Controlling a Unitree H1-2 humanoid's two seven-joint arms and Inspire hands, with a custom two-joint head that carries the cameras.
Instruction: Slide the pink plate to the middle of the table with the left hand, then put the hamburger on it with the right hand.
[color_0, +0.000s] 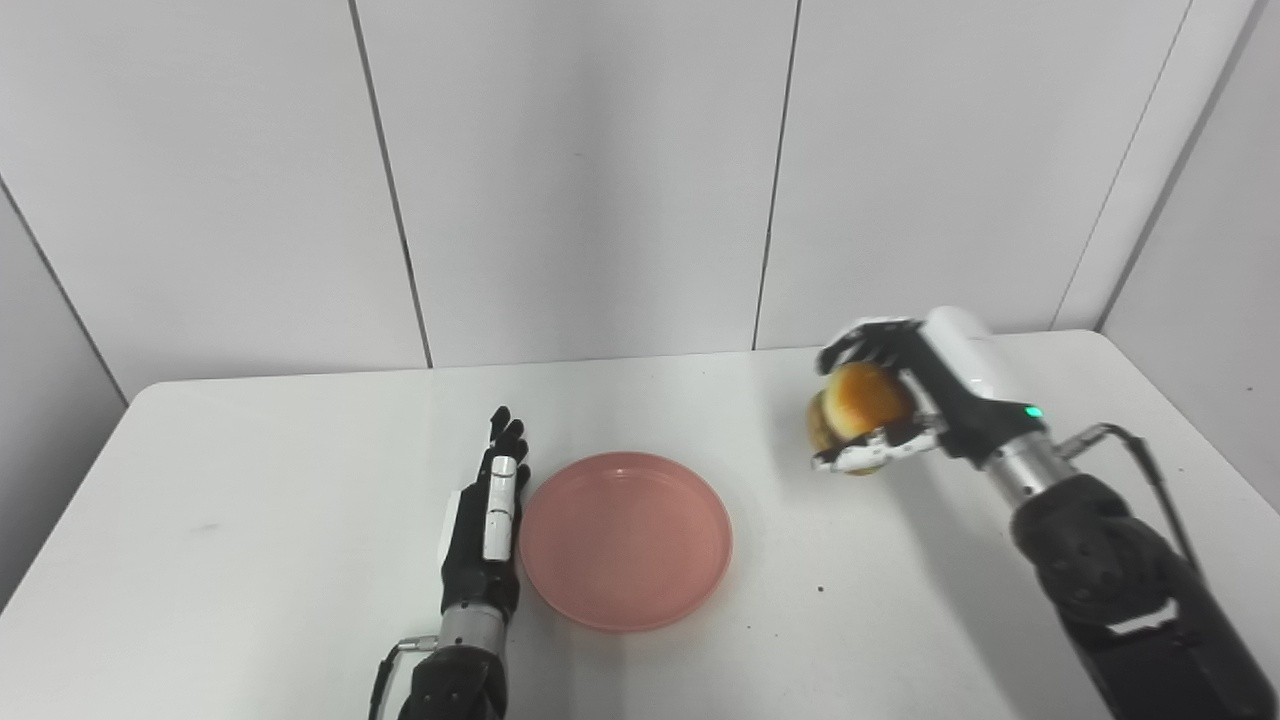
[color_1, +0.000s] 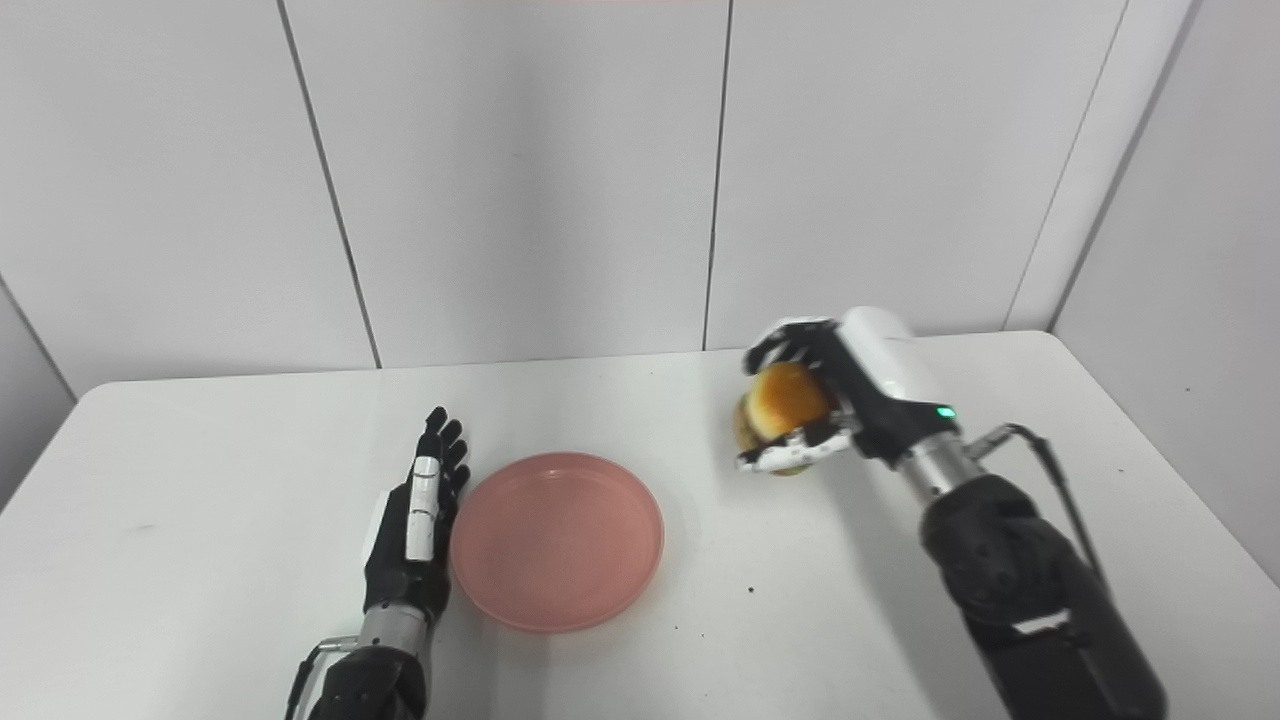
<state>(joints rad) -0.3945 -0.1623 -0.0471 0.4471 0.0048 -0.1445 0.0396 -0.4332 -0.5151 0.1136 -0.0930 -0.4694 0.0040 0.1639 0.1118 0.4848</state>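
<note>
item one, the desk (color_0: 250, 480): white, rounded at its far corners, a few small dark specks on the surface toward the near edge. we see grey wall panels (color_0: 580, 170) rising behind its far edge.

item two, the pink plate (color_0: 625, 540): round, shallow, with a low rim, nothing lying in it. we place it about midway between the left and right edges of the desk, closer to the near edge than to the far one.

item three, the left hand (color_0: 485, 525): black with a white strip along one finger. it lies edge-on just beside the plate's left rim, fingers (color_0: 507, 440) stretched straight toward the far edge of the desk and close together, holding nothing. we cannot tell whether it touches the rim or stands a hair apart.

item four, the right hand (color_0: 895, 395): white and black, with a small green light on the wrist. its fingers (color_0: 865, 340) curl over the top of the hamburger and the thumb closes under it, so the grip is wrapped tight.

item five, the hamburger (color_0: 860, 405): golden-brown bun, held clear above the desk, toward the far right corner, well apart from the plate and to its right.
</note>
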